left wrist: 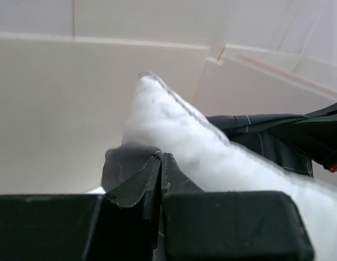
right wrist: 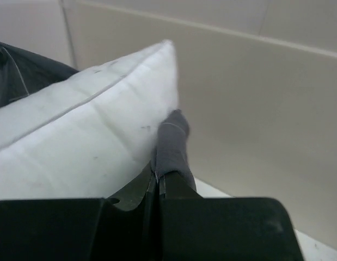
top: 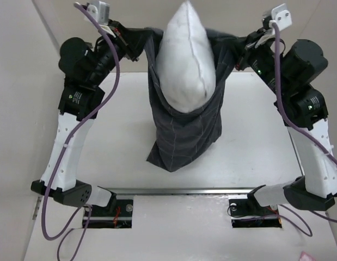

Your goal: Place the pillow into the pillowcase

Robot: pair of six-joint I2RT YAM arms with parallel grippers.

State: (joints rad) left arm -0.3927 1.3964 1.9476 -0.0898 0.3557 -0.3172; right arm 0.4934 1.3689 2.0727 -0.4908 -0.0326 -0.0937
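Note:
The white pillow (top: 184,57) stands upright, its lower half inside the dark grey grid-lined pillowcase (top: 184,136), whose closed end hangs above the table. My left gripper (top: 136,44) is shut on the left edge of the case's mouth, my right gripper (top: 240,50) on the right edge; both hold it high at the far side. In the left wrist view the gripper (left wrist: 161,159) pinches grey cloth (left wrist: 124,163) beside the pillow (left wrist: 179,130). In the right wrist view the gripper (right wrist: 158,176) pinches cloth (right wrist: 172,144) against the pillow (right wrist: 86,136).
The white table (top: 119,157) has a metal rail (top: 179,191) along its near edge, between the two arm bases. Beige walls (top: 26,81) enclose the far side and the left. The right arm (top: 304,103) and left arm (top: 75,103) flank the hanging case.

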